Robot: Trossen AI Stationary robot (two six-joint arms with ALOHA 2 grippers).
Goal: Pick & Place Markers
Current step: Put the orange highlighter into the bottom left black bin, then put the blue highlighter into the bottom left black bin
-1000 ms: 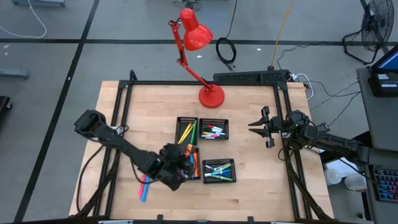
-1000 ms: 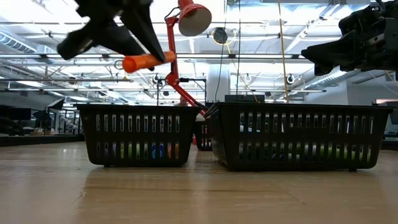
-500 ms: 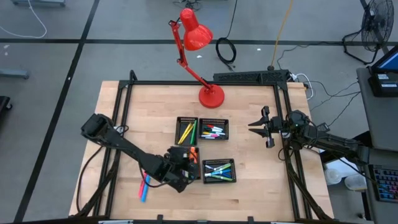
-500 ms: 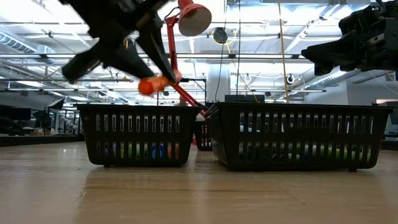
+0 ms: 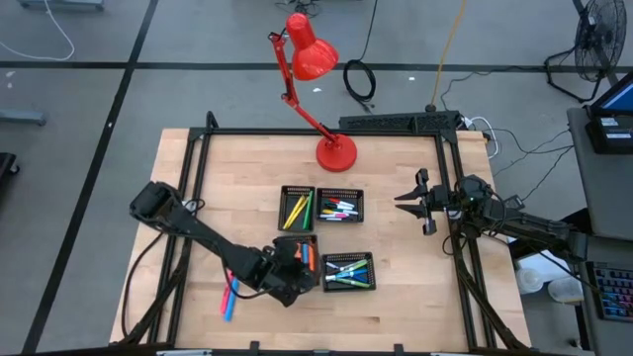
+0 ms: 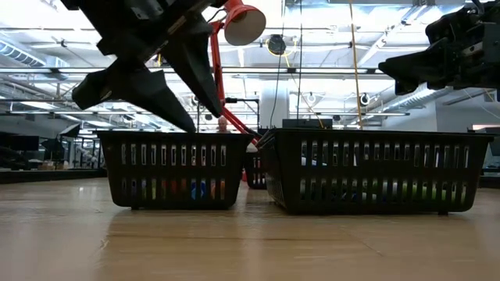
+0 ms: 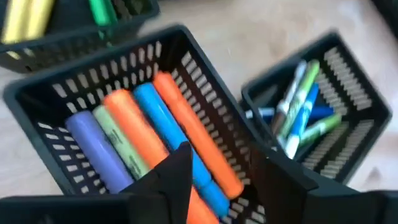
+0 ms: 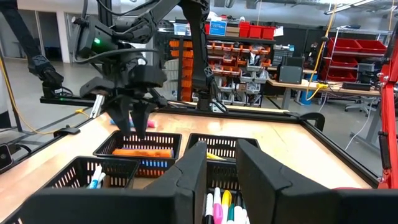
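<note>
My left gripper (image 7: 217,177) stands open over the near-left black mesh tray (image 5: 316,269), fingertips about level with its rim (image 6: 176,134). Nothing is between the fingers. Under them an orange highlighter (image 7: 193,127) lies flat in the tray beside blue, orange, green and purple ones. The other three trays hold more markers. A pink marker (image 5: 230,291) and a blue one (image 5: 227,309) lie loose on the table, near left. My right gripper (image 5: 404,201) hangs open at the table's right edge, holding nothing.
The four trays stand close together in two rows at the table's middle; the near-right one (image 5: 372,261) holds thin green and blue pens. A red desk lamp stands with its base (image 5: 335,152) at the far middle. Bare wood lies to the left and along the near edge.
My left gripper has come down over the near-left tray, tipping more steeply, and has opened. The orange highlighter it carried level above the tray has dropped in and now lies among the others.
</note>
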